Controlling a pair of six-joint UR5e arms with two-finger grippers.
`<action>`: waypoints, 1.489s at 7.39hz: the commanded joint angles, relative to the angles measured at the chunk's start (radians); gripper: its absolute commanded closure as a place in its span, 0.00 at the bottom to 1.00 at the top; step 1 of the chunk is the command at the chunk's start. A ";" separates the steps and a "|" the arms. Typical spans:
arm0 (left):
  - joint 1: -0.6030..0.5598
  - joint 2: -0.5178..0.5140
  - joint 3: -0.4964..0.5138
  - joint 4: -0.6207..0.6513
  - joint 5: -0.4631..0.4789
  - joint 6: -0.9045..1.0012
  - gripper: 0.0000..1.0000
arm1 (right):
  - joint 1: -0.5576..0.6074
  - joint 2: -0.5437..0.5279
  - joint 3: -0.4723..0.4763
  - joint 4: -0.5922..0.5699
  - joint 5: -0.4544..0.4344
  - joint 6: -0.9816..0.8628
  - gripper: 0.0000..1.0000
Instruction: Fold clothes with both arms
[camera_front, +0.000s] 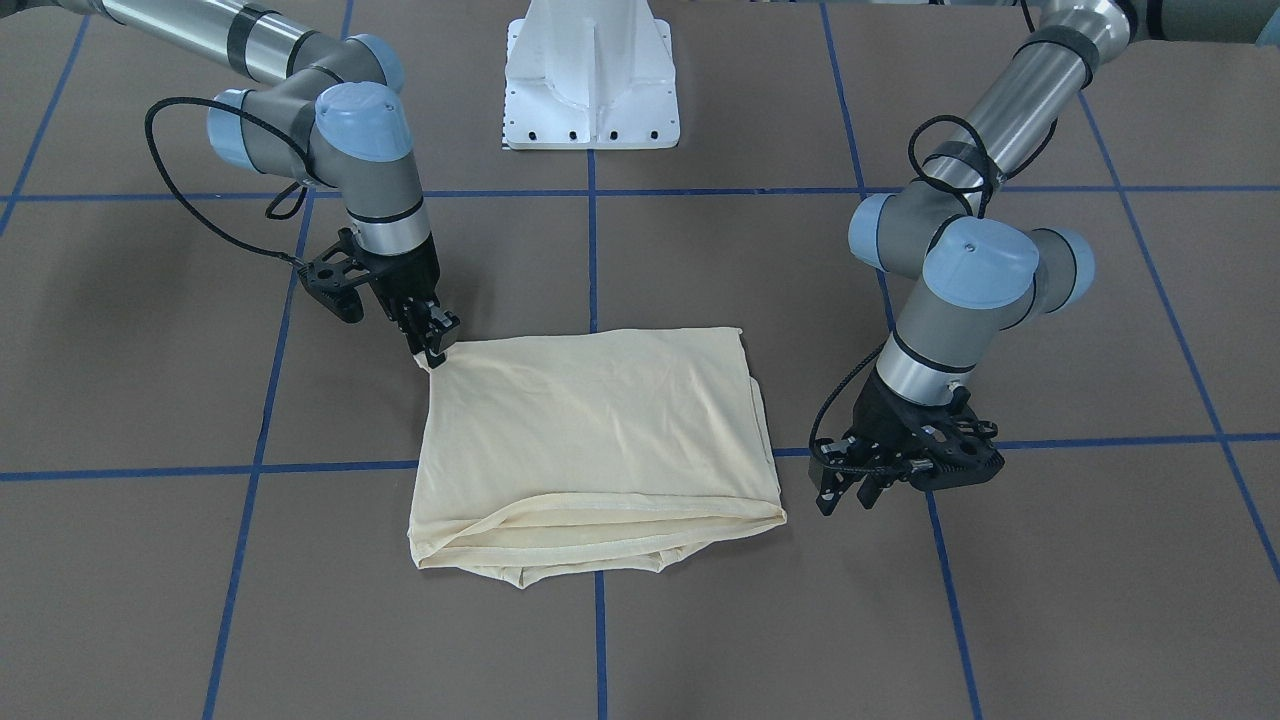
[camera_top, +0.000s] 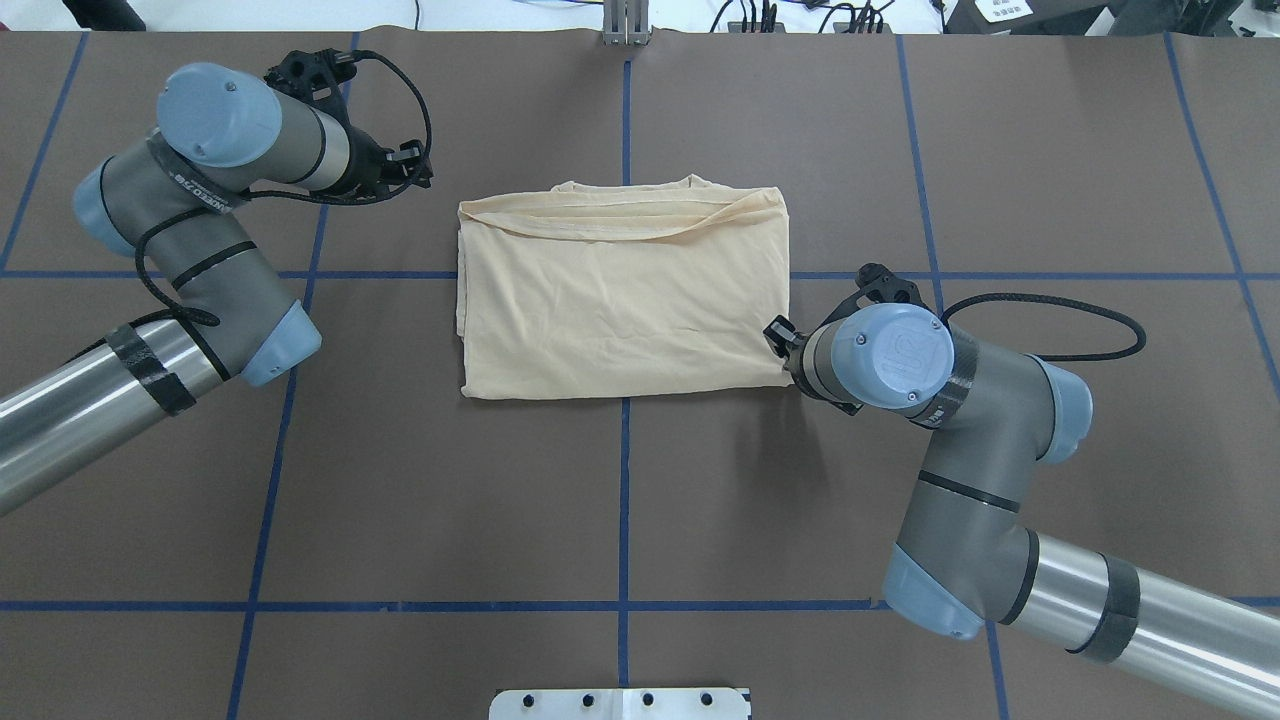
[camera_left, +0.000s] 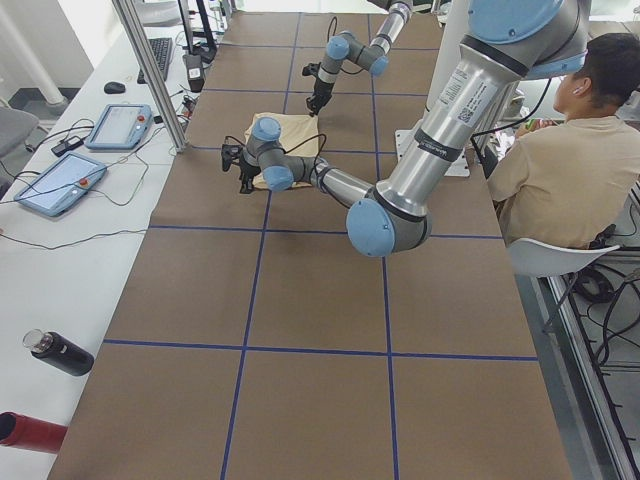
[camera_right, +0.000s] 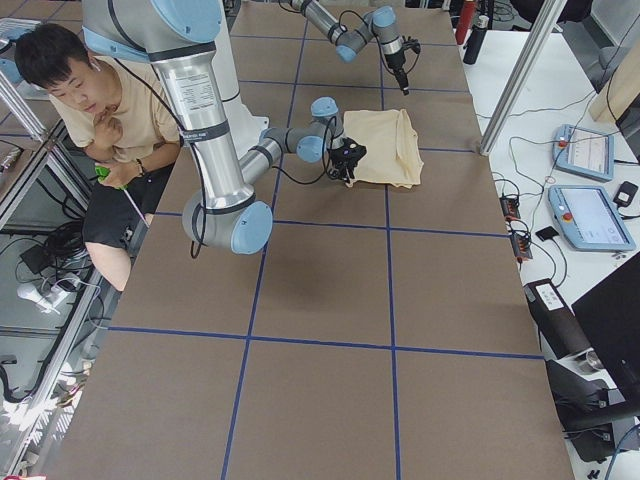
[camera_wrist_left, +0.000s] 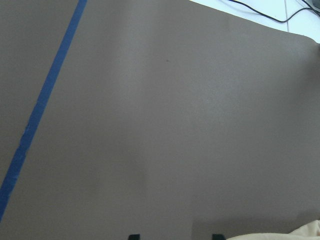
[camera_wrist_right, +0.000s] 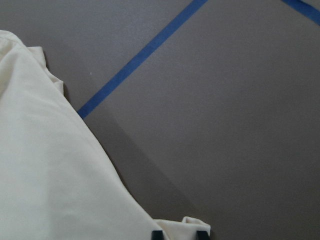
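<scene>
On table (camera_front: 700, 620), folded T-shirt (camera_front: 600, 420); right gripper (camera_front: 437, 358) closing on its corner; left gripper (camera_front: 846, 503) spread, beside it.

right gripper (camera_front: 437, 350) low, closing on t-shirt (camera_front: 590, 420) corner; left gripper (camera_front: 846, 497) low, fingers spread.

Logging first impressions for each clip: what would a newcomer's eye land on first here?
A cream-yellow shirt, folded into a neat rectangle, lies in the middle of the brown table, which is gridded with blue tape. The right end effector is closing on the shirt's corner nearest the robot. The left end effector hovers open just off the diagonally opposite corner.
</scene>
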 joint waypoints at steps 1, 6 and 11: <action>0.000 0.003 0.000 0.000 0.000 -0.001 0.42 | 0.005 0.000 0.022 -0.002 0.005 0.002 1.00; 0.000 0.003 -0.001 0.000 0.000 -0.001 0.42 | 0.004 -0.185 0.242 -0.017 0.008 0.039 1.00; -0.002 0.015 -0.022 -0.020 -0.001 -0.004 0.39 | -0.324 -0.241 0.502 -0.205 0.106 0.141 1.00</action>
